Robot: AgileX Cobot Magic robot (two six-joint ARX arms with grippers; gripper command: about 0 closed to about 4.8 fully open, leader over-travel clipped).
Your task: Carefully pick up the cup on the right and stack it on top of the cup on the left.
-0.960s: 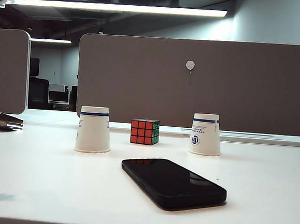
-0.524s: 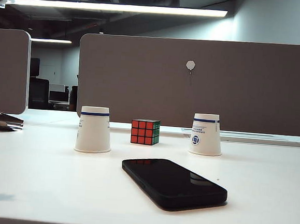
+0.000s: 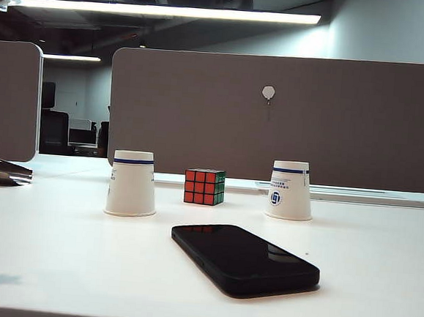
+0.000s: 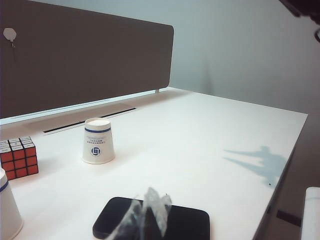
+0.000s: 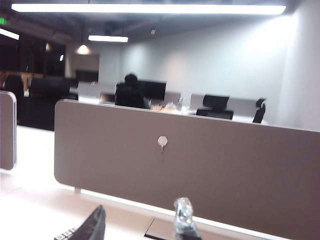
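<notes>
Both paper cups stand upside down on the white bench (image 3: 379, 274), well apart: the right cup (image 3: 290, 190) toward the back right, near the partition (image 3: 332, 124), and the left cup (image 3: 132, 184) toward the back left. A puzzle cube (image 3: 204, 186) sits between them, and a black phone (image 3: 244, 259) lies flat nearer the front edge.

A taped gripper tip shows at the top left edge of the exterior view. The left pincer (image 4: 145, 217) hangs above the phone with only its tape-wrapped tips in sight; it is clenched. The right pincer (image 5: 140, 225) looks level at the partition, its fingers (image 5: 184, 215) apart and holding nothing.

The risks lie in the approach. The right cup is light and thin-walled, so a hard squeeze would probably crumple it, and a glancing touch could tip it or slide it toward the back edge. Carrying it across low could clip the cube, which sits directly in the path. Lowering it off-centre or tilted could knock the left cup over instead of nesting on it.
</notes>
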